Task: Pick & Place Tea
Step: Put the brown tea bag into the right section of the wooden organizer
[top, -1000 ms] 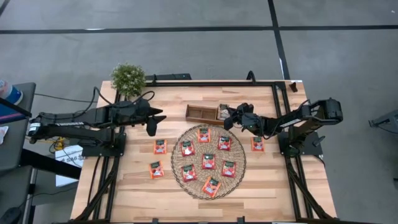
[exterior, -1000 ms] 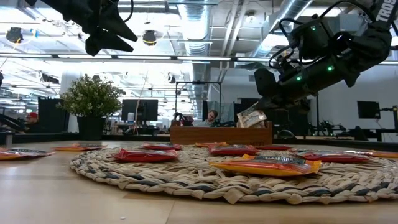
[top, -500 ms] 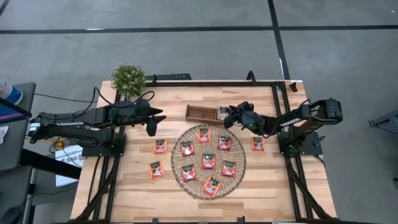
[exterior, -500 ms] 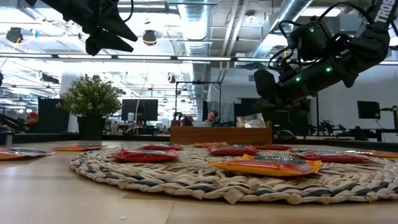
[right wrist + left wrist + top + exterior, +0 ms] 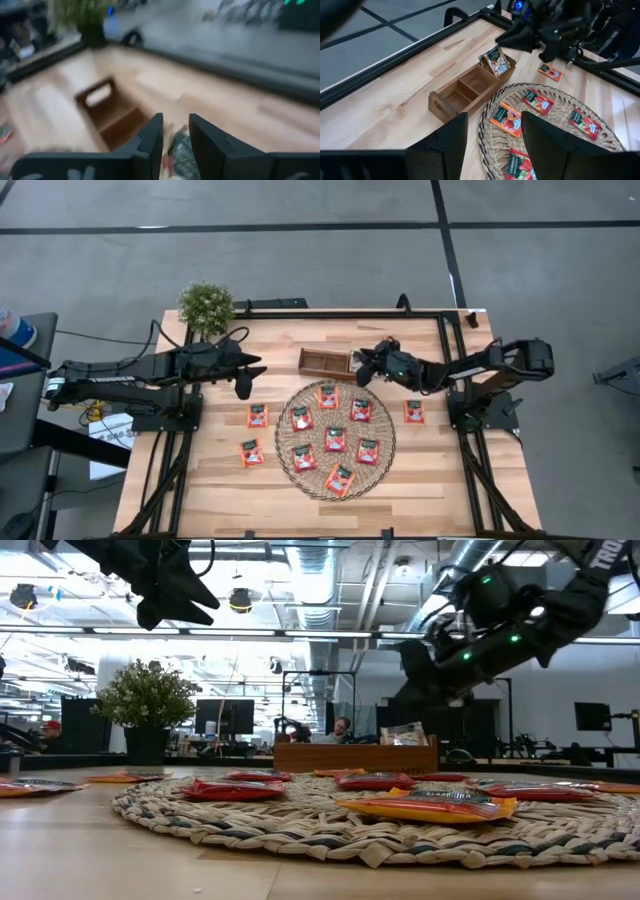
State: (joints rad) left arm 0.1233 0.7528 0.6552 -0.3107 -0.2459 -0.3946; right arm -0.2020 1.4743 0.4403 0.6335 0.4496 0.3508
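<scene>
Tea sachets (image 5: 495, 60) stand upright in the end slot of the tray (image 5: 465, 95), just below my right gripper (image 5: 362, 367). My right fingers (image 5: 150, 137) are a little apart and they hold nothing; one sachet shows in the gap between them, under the tips. This gripper hovers above the slot and does not touch the tray.

More red sachets (image 5: 335, 438) lie flat on the mat (image 5: 385, 465), near my right fingers on the side away from the tray. One sachet (image 5: 414, 412) lies on the table (image 5: 200, 490) beside the mat, under my right arm.

My left gripper (image 5: 243, 387) hangs above the table, well apart from the tray. Its fingers (image 5: 547, 135) are partly open and empty. Two sachets (image 5: 257, 416) lie on the wood near them, and the plant (image 5: 206, 306) stands behind my left arm.
</scene>
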